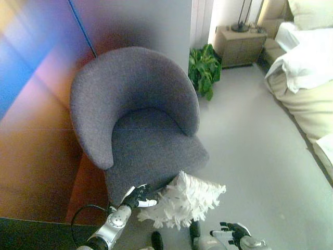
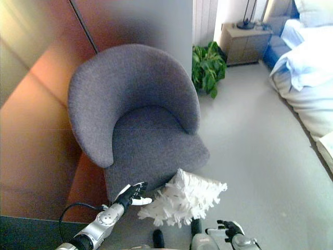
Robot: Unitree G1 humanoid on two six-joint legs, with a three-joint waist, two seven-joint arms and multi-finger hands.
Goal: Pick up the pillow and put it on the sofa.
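A white feathery pillow (image 1: 184, 200) lies on the floor at lower centre, against the front edge of the grey sofa (image 1: 138, 120). The left hand (image 1: 138, 197), fingers relaxed, touches its left side; the right hand (image 1: 235, 232), open and empty, waits at bottom right beside open floor (image 1: 255, 156).

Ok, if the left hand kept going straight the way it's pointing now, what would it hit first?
Most likely the white feathery pillow. The left hand points right, toward the pillow's near edge, with its fingers right beside or already touching it. Depth is unclear, so it may pass just in front of the grey upholstered armchair.
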